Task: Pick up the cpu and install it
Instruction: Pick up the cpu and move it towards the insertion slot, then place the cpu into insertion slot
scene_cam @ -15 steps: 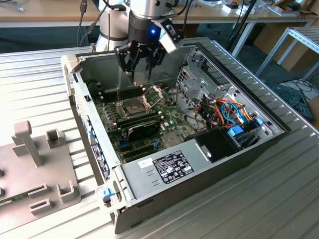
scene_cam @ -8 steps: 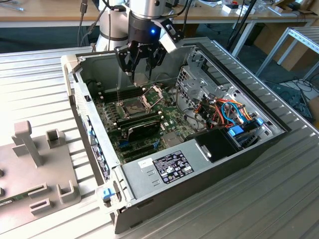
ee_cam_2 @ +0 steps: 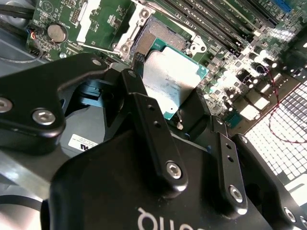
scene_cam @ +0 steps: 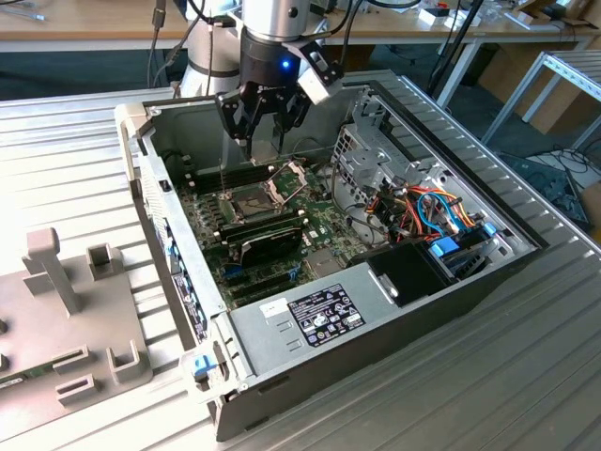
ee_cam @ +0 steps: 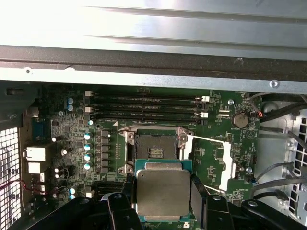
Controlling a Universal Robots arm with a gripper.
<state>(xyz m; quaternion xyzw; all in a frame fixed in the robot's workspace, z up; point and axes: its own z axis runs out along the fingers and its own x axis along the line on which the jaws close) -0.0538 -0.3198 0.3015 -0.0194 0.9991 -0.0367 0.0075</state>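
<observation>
Cpu: both flanks covered by pincer fingers in first wrist view.
Pincer body: cropped by picture edge in both wrist views.
Motherboard: partly masked behind pincer.
Arm: cropped in exterior view.
Grey fixture on table, exterior view's left: cropped likewise.

My exterior view looks down at a slant from well back on the whole open computer case on the desk, the arm at its far side. Both wrist views sit close, looking past the fingers down onto the motherboard; they share the socket and cpu.
</observation>
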